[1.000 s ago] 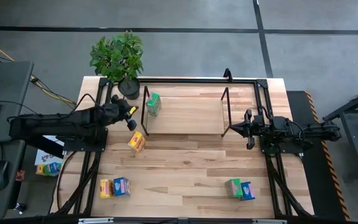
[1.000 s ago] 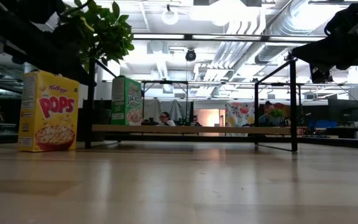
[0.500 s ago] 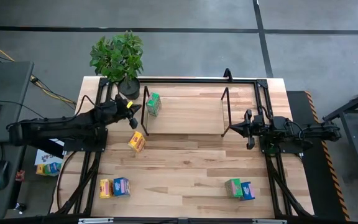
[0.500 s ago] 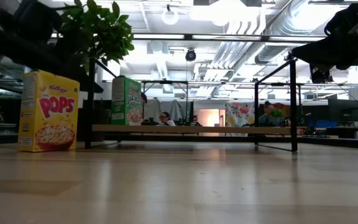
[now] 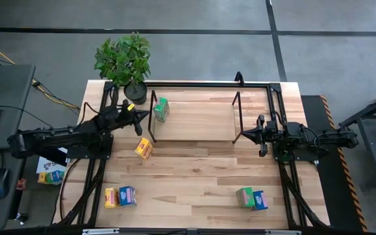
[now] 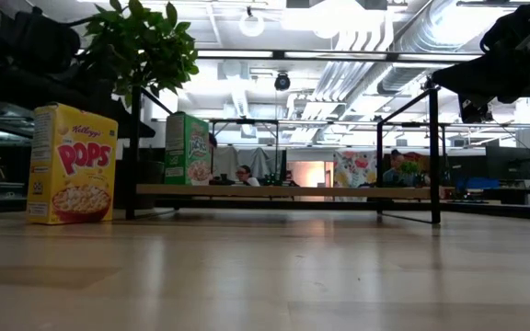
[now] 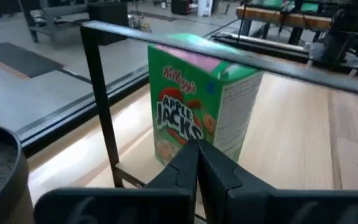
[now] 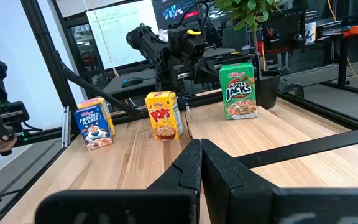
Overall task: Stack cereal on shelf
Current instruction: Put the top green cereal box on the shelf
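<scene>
A green cereal box (image 5: 161,109) (image 7: 197,106) stands upright on the wooden floor of the shelf (image 5: 194,124), at its left end. One yellow box (image 5: 143,148) (image 6: 70,165) stands on the table in front of the shelf's left end. A yellow and a blue box (image 5: 119,196) stand together near the near-left corner, a green and a blue box (image 5: 252,198) near the near-right. My left gripper (image 5: 142,116) (image 7: 197,168) is shut, just left of the shelf's left rods, pointing at the green box. My right gripper (image 5: 260,137) (image 8: 201,162) is shut and waits right of the shelf.
A potted plant (image 5: 124,59) stands at the far-left corner, close behind my left gripper. A black frame (image 5: 276,98) runs round the table's edge. The shelf's black upright rod (image 7: 104,106) stands between my left gripper and the green box. Bare wood (image 5: 194,176) lies between the box pairs.
My left gripper has turned a little near the shelf's left rods and now points at the green box on the shelf. It stayed shut. No box has moved.
</scene>
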